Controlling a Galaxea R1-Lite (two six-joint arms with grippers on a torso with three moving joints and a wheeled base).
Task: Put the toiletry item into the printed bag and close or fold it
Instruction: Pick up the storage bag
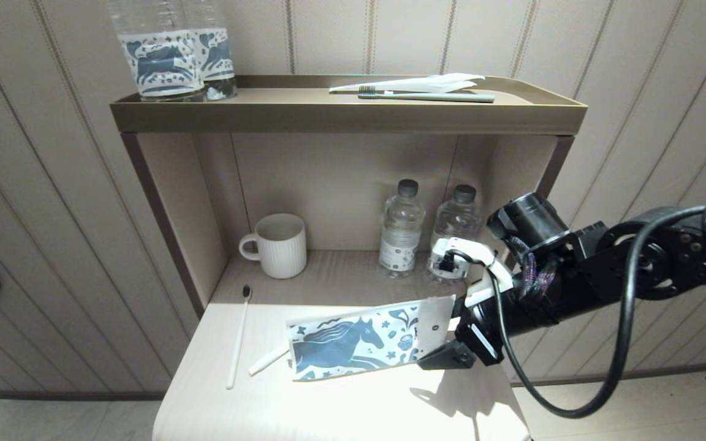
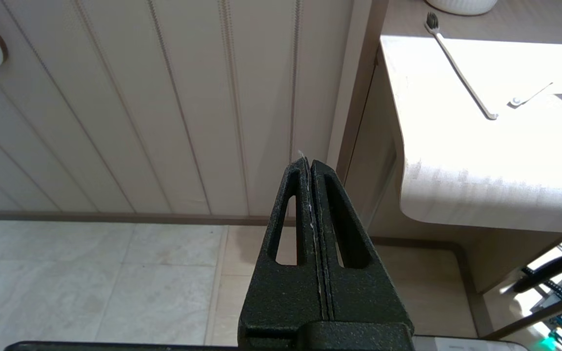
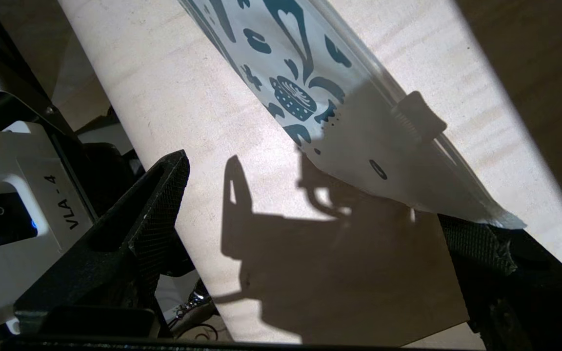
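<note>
The printed bag [image 1: 359, 343] lies on the pale table [image 1: 341, 410], its blue horse facing up and its right end raised. My right gripper [image 1: 454, 334] is open at that right end; the bag's [image 3: 310, 73] corner rests against one finger [image 3: 476, 239] while the other finger [image 3: 164, 195] stands well apart. The slider [image 3: 415, 117] sits on the bag's edge near that corner. The white toothbrush [image 1: 238, 337] with its black head lies to the left of the bag, apart from it. My left gripper [image 2: 308, 163] is shut and empty, low beside the table's left side.
A short white stick [image 1: 269, 361] pokes out from under the bag's left end. At the back stand a white mug [image 1: 279, 245] and two water bottles [image 1: 401, 226]. The upper shelf [image 1: 347, 113] carries a grey-green toothbrush [image 1: 426, 96] and horse-labelled bottles [image 1: 172, 55].
</note>
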